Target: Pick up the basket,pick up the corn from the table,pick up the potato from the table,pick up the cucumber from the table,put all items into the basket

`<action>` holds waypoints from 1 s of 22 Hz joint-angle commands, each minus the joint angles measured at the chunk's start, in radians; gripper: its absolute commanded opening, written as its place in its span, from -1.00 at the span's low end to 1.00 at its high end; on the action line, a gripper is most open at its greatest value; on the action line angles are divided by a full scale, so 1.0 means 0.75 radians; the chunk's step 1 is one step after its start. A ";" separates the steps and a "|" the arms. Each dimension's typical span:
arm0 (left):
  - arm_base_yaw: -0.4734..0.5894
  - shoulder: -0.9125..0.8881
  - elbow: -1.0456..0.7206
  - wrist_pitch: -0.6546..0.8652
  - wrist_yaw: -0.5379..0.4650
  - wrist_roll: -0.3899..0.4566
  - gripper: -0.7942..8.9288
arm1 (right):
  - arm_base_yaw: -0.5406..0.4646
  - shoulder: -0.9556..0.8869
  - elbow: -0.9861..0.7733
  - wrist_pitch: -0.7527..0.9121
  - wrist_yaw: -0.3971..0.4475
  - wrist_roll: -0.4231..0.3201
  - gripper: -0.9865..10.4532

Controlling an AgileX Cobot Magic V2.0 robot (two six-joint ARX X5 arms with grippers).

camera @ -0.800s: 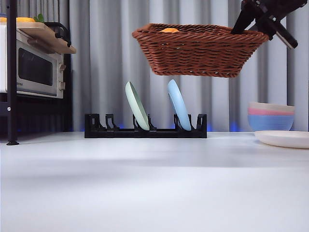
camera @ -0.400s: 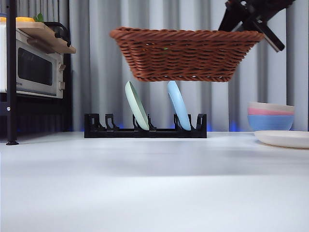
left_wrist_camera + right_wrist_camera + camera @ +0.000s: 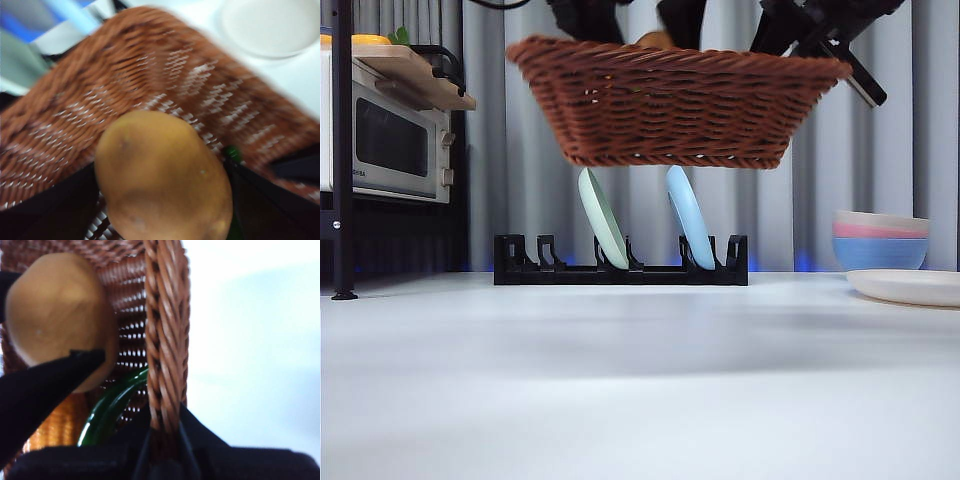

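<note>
1. basket (image 3: 675, 105): held in the air above the plate rack (image 3: 620, 272), well clear of the table (image 3: 640, 380). the right gripper (image 3: 165, 432) has its jaws pinched on the braided rim at one end, one jaw inside and one outside. woven wicker should be light and fairly stiff, with some flex; a one-ended hold lets it tilt as weight goes in. the rim is the sound place to take it, since the braid gives the jaws something to bite.

2. potato (image 3: 165, 177): clamped between the left gripper's (image 3: 162, 200) jaws, hanging just over the basket's inside; in the front view only its top shows above the rim. it looks smooth, rounded and rigid, probably a light plastic prop, so it could squirt out of a loose hold. gripping across the widest middle, as now, is best. a short drop into the basket should do it no harm.

3. corn (image 3: 57, 427): already lying in the basket, under the potato and beside the cucumber. the bumpy kernels would give good grip across the middle.

4. cucumber (image 3: 107, 412): also in the basket, against the wall near the right gripper. glossy and thin, so likely slippery; the wrist pictures are blurred and only part of it shows, so i judge its lie loosely.

5. with two items in and the potato poised above, release looks like the remaining step.
</note>
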State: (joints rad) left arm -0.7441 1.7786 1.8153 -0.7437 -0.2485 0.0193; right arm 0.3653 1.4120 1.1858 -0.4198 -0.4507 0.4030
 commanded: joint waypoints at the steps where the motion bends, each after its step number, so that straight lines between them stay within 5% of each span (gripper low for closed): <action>1: 0.009 0.001 0.004 -0.001 -0.015 0.015 -0.64 | 0.005 -0.008 0.019 0.024 -0.019 0.009 -0.85; 5: 0.009 0.000 0.005 0.003 -0.013 0.015 0.45 | 0.005 -0.008 0.019 0.016 -0.019 0.008 -0.85; 10: 0.004 -0.039 0.007 -0.012 0.036 0.009 0.45 | 0.004 -0.008 0.019 0.006 -0.010 0.008 -0.85; 18: -0.004 -0.378 0.008 -0.001 0.062 0.010 0.45 | 0.002 0.078 0.019 0.011 0.162 0.002 -0.85; 22: -0.004 -0.565 0.008 0.001 0.061 0.009 0.45 | 0.002 0.264 0.019 0.062 0.160 0.121 -0.85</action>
State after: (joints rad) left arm -0.7429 1.3582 1.8179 -0.7486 -0.2031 0.0231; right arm 0.3660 1.5986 1.1957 -0.4053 -0.3210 0.4458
